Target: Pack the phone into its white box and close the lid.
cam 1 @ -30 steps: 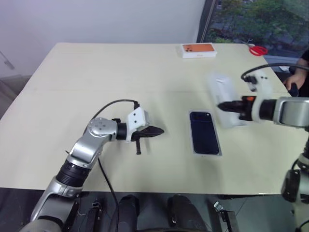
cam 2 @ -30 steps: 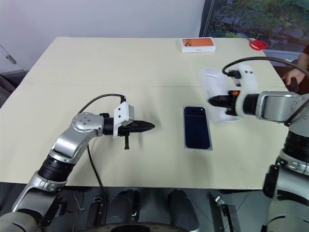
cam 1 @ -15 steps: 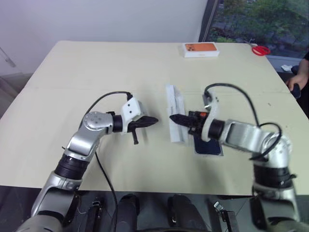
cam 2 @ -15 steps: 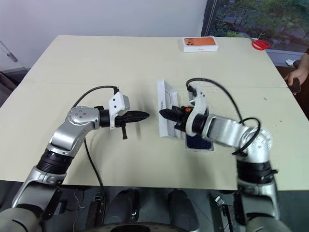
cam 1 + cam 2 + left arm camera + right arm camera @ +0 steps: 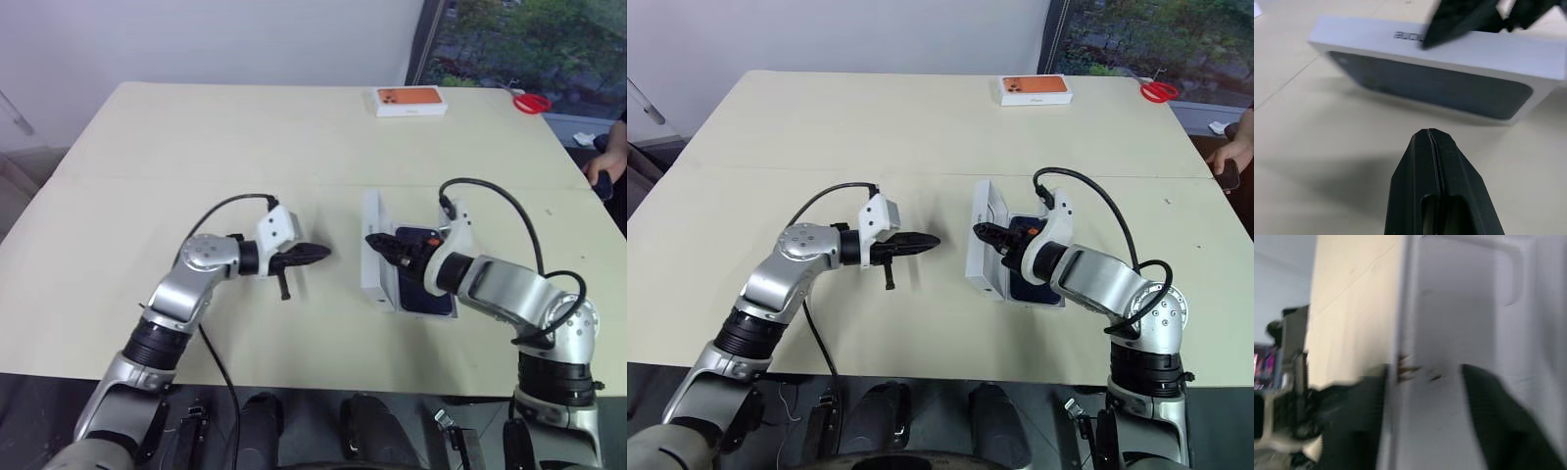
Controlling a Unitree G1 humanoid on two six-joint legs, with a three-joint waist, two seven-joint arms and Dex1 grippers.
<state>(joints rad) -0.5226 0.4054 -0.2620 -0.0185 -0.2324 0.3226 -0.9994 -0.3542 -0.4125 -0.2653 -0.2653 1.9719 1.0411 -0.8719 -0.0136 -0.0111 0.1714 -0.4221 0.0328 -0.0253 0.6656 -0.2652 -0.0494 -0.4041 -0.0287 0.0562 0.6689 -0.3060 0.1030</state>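
Observation:
The lid [image 5: 375, 264] stands on its long edge on the table, just left of the phone, its printed dark blue top [image 5: 1430, 85] facing my left gripper. My right gripper [image 5: 378, 241] reaches over the phone to the lid's upper rim. Its fingers [image 5: 1354, 421] sit apart on either side of that rim, open. The dark blue phone [image 5: 429, 297] lies flat in the white box, whose thin rim [image 5: 423, 314] shows along its near edge; my right arm covers its middle. Off to the lid's left hovers my left gripper [image 5: 321, 252], shut and empty, pointing at the lid.
A white box with an orange picture [image 5: 411, 101] lies at the far side of the table, red scissors [image 5: 529, 101] to its right. A person's hand [image 5: 600, 174] rests at the right edge. The table's near edge runs just below my arms.
My right arm swung the lid from the right of the phone across to its left, rolled it onto its edge and lowered it. Its fingers have now parted. The left gripper shifted slightly.

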